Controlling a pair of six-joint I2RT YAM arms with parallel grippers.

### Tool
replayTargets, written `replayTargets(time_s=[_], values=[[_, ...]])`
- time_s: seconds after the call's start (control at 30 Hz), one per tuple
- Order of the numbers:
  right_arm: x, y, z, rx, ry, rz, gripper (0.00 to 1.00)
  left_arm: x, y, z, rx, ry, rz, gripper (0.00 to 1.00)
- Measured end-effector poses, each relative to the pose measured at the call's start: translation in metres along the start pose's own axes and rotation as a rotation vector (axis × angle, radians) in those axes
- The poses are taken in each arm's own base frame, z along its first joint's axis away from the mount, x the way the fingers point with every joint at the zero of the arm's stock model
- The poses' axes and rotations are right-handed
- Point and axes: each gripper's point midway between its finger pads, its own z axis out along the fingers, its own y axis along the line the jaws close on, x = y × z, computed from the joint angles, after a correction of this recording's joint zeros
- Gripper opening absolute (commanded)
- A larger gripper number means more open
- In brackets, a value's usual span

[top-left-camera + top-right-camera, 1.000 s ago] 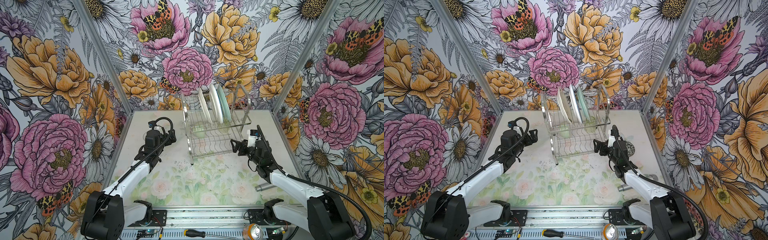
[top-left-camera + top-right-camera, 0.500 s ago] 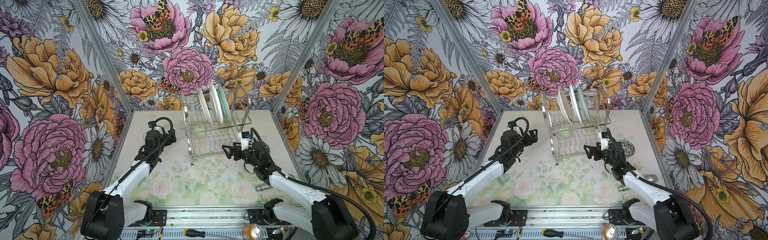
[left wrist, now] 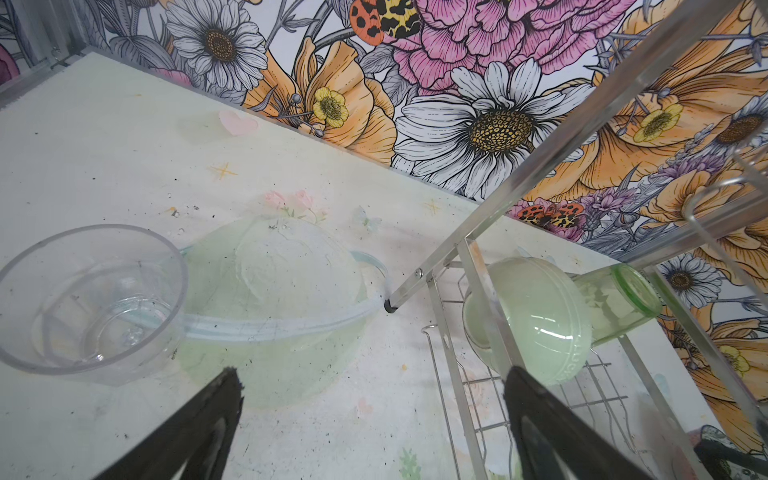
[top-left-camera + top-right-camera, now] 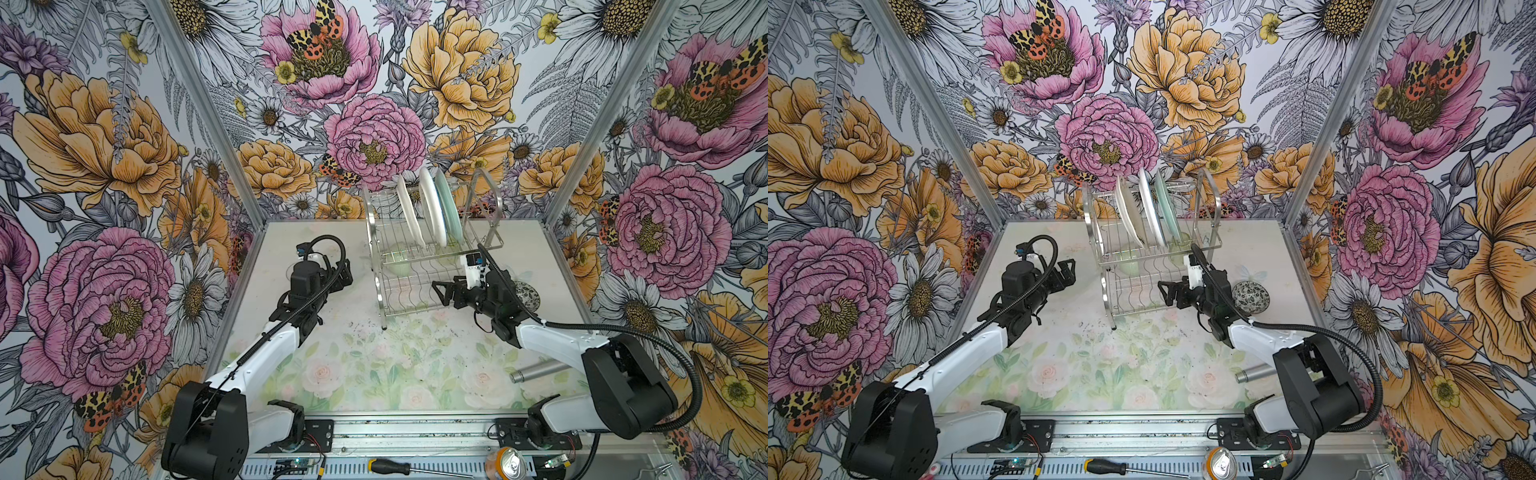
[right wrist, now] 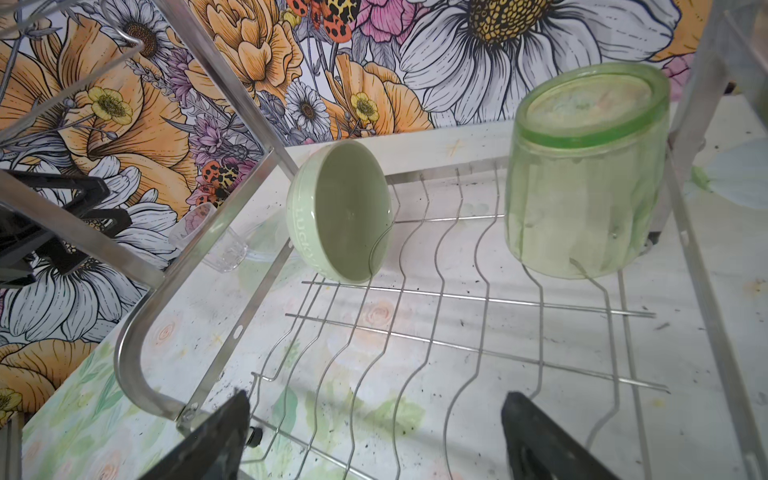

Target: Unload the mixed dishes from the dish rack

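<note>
Your right gripper has its jaws spread wide with nothing between them. It sits at the 4 o'clock corner of the two-tier shiny steel wire dish rack, pointing in over the lower shelf. In its wrist view, the small pale green bowl stands on edge at the far side of that shelf. The green glass tumbler stands bottom up and slightly tilted on the same shelf, well apart from the bowl. Neither is touched.

Your left gripper is likewise wide apart and empty, hovering at 9 o'clock of the rack, near it but clear of it. Its wrist view shows the clear round glass resting on the counter, outside the rack.

On the slotted top shelf three round plates stand on edge. From 9 toward 3 o'clock they are a cream one, a white one and a mint green one.

At 3 o'clock of the rack the small dark speckled bowl sits on the counter, partly hidden behind your right arm. A grey metal cylinder lies at 5 o'clock of the counter.
</note>
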Motion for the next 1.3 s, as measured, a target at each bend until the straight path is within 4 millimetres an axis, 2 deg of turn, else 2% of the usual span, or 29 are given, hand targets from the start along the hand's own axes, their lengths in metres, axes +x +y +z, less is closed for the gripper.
replayTargets(time_s=[0.4,0.73,1.07,1.3], values=[[-0.006,0.013,0.033,-0.085,0.012,-0.023,0.83,0.001,0.002,-0.001,-0.003,0.0,-0.001,0.99],[0.002,0.015,0.055,-0.132,0.056,-0.014,0.74,-0.006,0.002,-0.006,0.001,-0.02,-0.005,0.99],[-0.011,0.022,0.072,-0.184,0.049,-0.023,0.64,-0.008,0.0,-0.008,0.006,-0.029,-0.006,0.99],[-0.011,0.026,0.084,-0.226,0.064,-0.019,0.57,-0.008,0.0,-0.008,0.006,-0.029,-0.01,0.99]])
